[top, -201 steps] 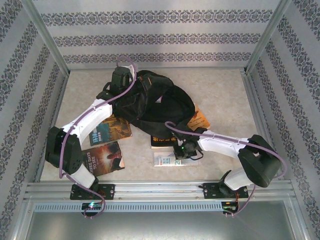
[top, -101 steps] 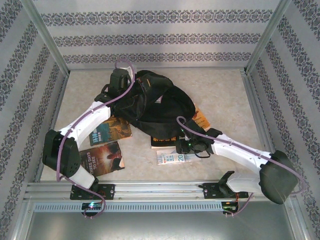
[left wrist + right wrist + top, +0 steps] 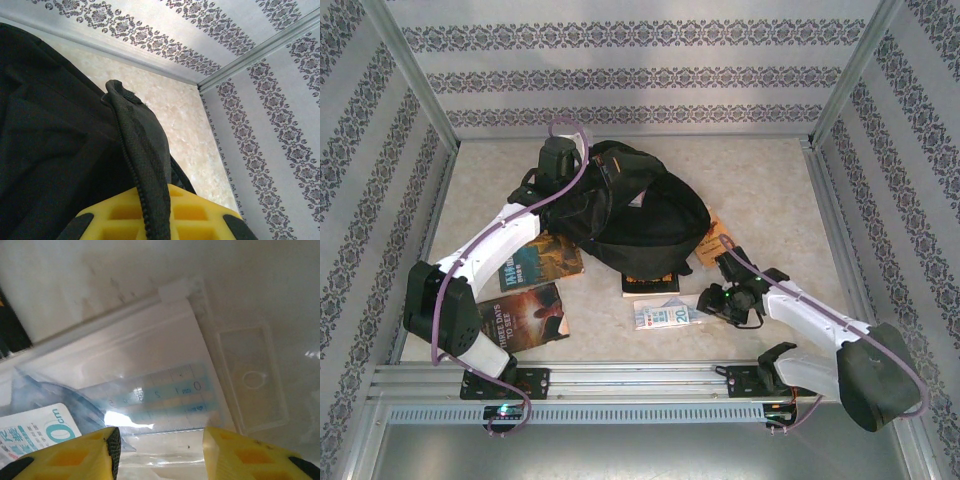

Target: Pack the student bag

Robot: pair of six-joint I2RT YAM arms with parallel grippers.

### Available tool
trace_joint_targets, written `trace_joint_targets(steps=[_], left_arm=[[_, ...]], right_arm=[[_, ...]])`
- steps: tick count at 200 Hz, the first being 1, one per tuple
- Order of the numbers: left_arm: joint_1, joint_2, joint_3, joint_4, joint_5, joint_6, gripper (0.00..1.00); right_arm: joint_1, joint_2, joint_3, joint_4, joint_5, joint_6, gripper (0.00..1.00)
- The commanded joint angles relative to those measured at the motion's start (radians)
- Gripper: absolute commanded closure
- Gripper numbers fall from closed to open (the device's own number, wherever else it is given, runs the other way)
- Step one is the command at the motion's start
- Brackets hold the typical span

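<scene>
The student bag [image 3: 635, 215], a large black backpack, lies crumpled mid-table. My left gripper [image 3: 561, 160] is at its far left edge, shut on the bag's zipper rim [image 3: 142, 165], which runs up between the yellow fingers [image 3: 200, 215]. My right gripper [image 3: 708, 300] hovers by the right end of a clear ruler pouch [image 3: 665, 314]. In the right wrist view the right gripper [image 3: 160, 445] is open, its yellow fingers [image 3: 75, 455] apart over the pouch [image 3: 150, 385], gripping nothing.
Two books [image 3: 542, 262] [image 3: 525, 318] lie left of the bag. A dark book [image 3: 650, 283] pokes out under its front, and an orange book [image 3: 717, 240] lies at its right. Patterned walls [image 3: 640, 75] enclose the table.
My right gripper opened and let go of the ruler pouch, which ended slightly further right. The right arm swung out to the right. The left gripper kept its hold.
</scene>
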Motion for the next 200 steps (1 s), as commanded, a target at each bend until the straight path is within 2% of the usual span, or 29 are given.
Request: trace_joint_targets(steps=[1, 48, 89, 118, 162, 200], left_arm=[[-0.002, -0.018, 0.018, -0.01, 0.005, 0.016, 1.0], [-0.006, 0.005, 0.032, 0.001, 0.012, 0.012, 1.0], [-0.01, 0.024, 0.039, 0.006, 0.019, 0.006, 1.0], [-0.015, 0.031, 0.041, 0.006, 0.022, 0.006, 1.0], [-0.019, 0.03, 0.039, -0.001, 0.023, 0.007, 1.0], [-0.021, 0.024, 0.037, -0.008, 0.021, 0.01, 1.0]], right_arm=[[-0.014, -0.002, -0.041, 0.071, -0.092, 0.086, 0.52], [-0.073, 0.112, -0.03, 0.191, -0.079, 0.083, 0.52], [-0.167, 0.288, 0.153, 0.221, -0.062, -0.001, 0.54], [-0.212, 0.34, 0.262, 0.205, -0.039, -0.045, 0.54], [-0.246, 0.192, 0.244, 0.137, 0.005, -0.096, 0.54], [-0.248, 0.016, 0.063, 0.185, -0.164, -0.006, 0.48]])
